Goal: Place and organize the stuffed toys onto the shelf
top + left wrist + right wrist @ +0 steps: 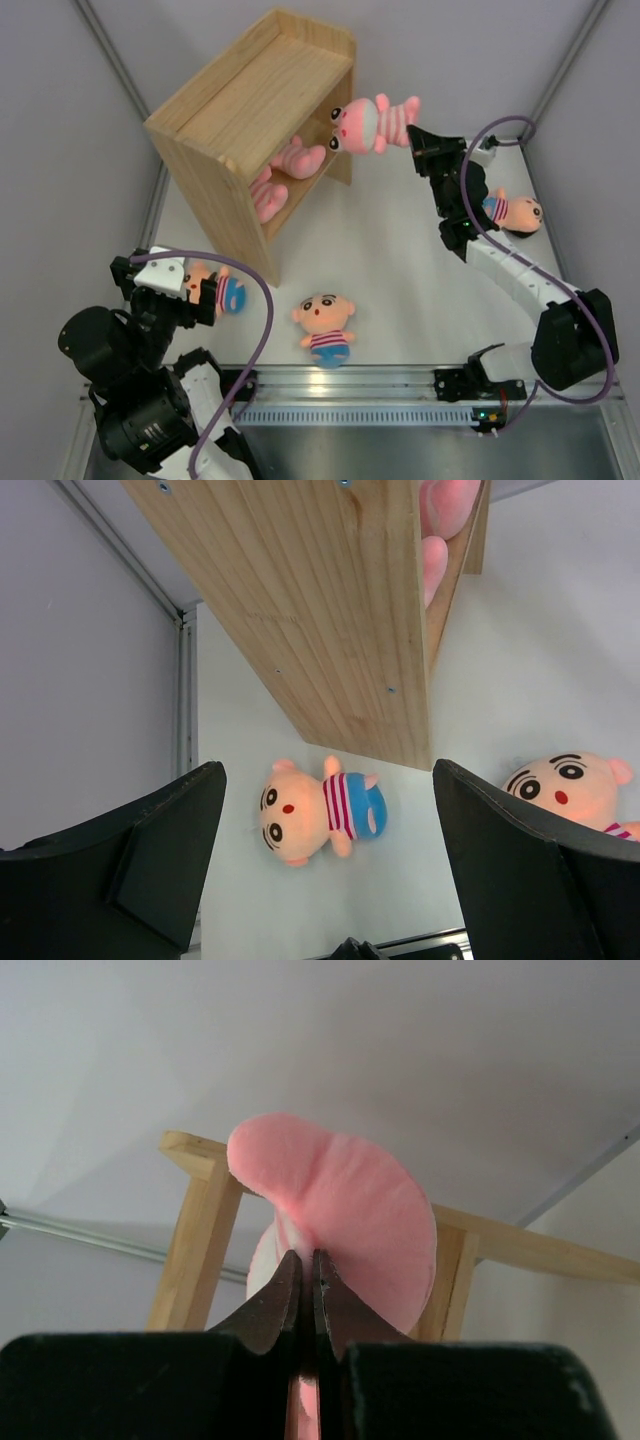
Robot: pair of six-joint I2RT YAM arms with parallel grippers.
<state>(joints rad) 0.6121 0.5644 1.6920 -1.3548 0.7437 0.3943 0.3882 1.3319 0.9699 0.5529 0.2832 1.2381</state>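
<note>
Where right pincer (308, 1260) grips, pink-striped toy (372, 123)

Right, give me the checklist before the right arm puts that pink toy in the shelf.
1. Right gripper shut on the pink toy: ok.
2. That toy at the open front of the shelf: ok.
3. Free room beside the pink toys already inside: cannot tell.
4. Left gripper open, away from the right arm's path: ok.
5. Peach toy by the right arm lies off that path: ok.
</note>
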